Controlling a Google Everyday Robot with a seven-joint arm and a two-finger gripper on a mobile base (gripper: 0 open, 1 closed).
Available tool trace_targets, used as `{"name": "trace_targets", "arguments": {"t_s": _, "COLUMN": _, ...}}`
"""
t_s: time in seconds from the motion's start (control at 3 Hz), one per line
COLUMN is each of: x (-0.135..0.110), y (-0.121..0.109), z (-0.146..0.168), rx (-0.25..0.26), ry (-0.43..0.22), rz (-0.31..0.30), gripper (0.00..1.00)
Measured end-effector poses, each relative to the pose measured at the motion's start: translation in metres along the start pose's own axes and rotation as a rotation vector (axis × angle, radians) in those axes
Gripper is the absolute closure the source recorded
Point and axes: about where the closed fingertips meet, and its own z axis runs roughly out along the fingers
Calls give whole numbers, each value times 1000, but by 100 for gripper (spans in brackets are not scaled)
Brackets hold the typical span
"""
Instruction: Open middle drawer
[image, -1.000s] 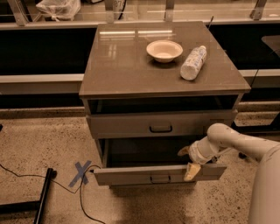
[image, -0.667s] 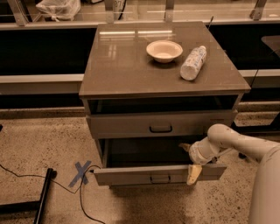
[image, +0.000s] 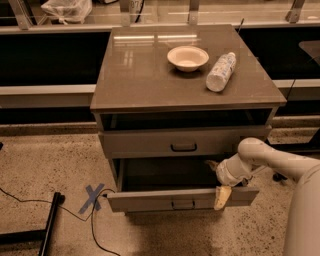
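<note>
The middle drawer (image: 150, 200) is a wide grey drawer with a small black loop handle (image: 183, 204). It stands pulled out from the grey cabinet (image: 107, 150), with dark space behind its front. My gripper (image: 222, 192) is at the right end of this drawer's front, over its top edge. My white arm (image: 272, 157) reaches in from the right. The drawer above (image: 145, 145), with its own black handle, sits closed. Below the pulled-out drawer is the floor.
A white bowl (image: 187, 57) and a lying plastic bottle (image: 220, 71) rest on the cabinet top (image: 140, 75). A blue tape X (image: 92, 197), a black cable (image: 95, 225) and a black stand leg (image: 50, 222) are on the speckled floor at left.
My gripper has barely moved along the drawer front. The drawer stays pulled out about as far as before.
</note>
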Motion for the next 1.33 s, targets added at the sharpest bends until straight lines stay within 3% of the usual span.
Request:
{"name": "trace_targets", "arguments": {"t_s": 0.67, "x": -25, "y": 1, "z": -47, "rx": -48, "ry": 17, "rz": -7, "gripper": 0}}
{"name": "trace_targets", "arguments": {"t_s": 1.33, "x": -15, "y": 5, "z": -78, "rx": 17, "ry": 10, "rz": 23, "gripper": 42}}
